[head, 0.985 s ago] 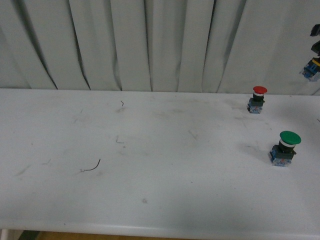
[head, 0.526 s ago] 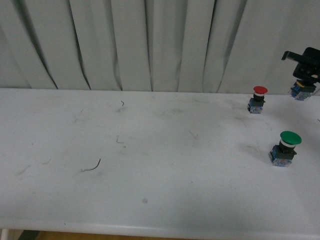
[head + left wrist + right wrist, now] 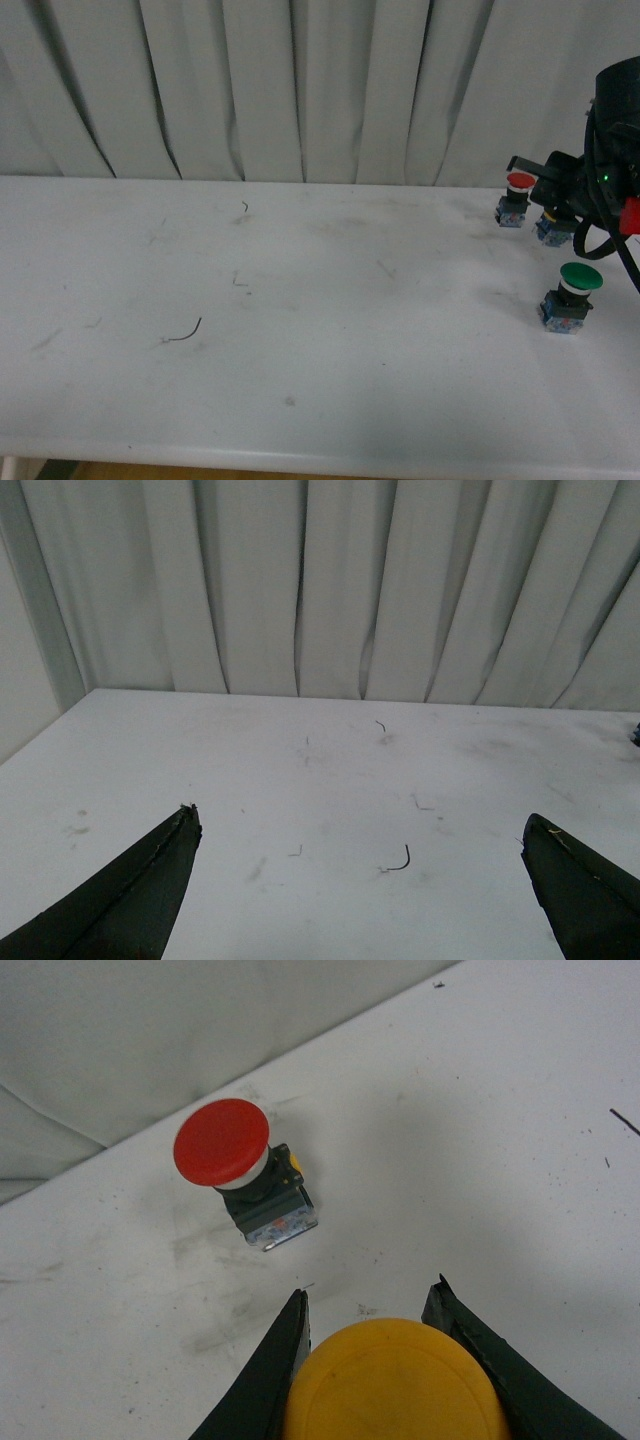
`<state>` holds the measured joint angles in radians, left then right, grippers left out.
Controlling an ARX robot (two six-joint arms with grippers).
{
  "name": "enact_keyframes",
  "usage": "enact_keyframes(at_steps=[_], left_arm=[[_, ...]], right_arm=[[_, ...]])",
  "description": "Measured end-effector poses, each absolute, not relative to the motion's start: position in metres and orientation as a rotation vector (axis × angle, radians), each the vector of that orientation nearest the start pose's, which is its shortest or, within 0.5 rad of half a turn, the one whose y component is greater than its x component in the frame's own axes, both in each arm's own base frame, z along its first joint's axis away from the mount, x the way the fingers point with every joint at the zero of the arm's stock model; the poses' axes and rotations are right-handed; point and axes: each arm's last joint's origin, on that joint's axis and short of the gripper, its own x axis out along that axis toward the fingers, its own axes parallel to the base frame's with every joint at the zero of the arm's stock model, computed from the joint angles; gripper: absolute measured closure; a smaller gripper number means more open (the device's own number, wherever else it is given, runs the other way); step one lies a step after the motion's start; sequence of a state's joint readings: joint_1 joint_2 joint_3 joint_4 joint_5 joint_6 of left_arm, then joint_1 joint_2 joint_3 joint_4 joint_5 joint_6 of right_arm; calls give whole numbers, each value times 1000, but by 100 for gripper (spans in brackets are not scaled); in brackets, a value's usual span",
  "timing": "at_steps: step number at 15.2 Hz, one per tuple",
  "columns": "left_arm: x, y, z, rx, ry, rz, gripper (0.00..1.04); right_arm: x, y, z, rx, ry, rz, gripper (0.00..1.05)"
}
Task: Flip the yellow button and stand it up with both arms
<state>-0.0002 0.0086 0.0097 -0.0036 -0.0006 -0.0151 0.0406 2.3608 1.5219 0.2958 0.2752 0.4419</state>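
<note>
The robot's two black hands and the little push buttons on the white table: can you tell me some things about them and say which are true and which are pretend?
1. The right hand is closed on the yellow button with the round yellow cap. True.
2. The left hand is holding the red-capped push button. False: it is open and empty, over bare white table.
3. The red-capped push button is standing upright. True.
4. The green-capped push button is lying on its side. False: it stands with its cap up.
5. The red-capped button is nearer the grey curtain than the green-capped one. True.
</note>
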Motion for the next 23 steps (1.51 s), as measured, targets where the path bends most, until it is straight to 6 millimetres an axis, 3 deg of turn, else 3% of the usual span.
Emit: enact_keyframes(at_steps=[6,9,13,19,21,23], left_arm=[[98,0,166,-15,2,0,7],[98,0,166,-15,2,0,7],[98,0,166,-15,2,0,7],[98,0,166,-15,2,0,7],[98,0,166,-15,2,0,7],[98,0,166,-15,2,0,7]], right_arm=[[515,23,89,339,488,-331,71],[518,25,72,312,543,-341,71],[524,25,81,292,525,-345,71],[526,22,69,268,581,-361,71],[518,22,66,269,581,-364,71],[515,22,70,279,577,-370,46]])
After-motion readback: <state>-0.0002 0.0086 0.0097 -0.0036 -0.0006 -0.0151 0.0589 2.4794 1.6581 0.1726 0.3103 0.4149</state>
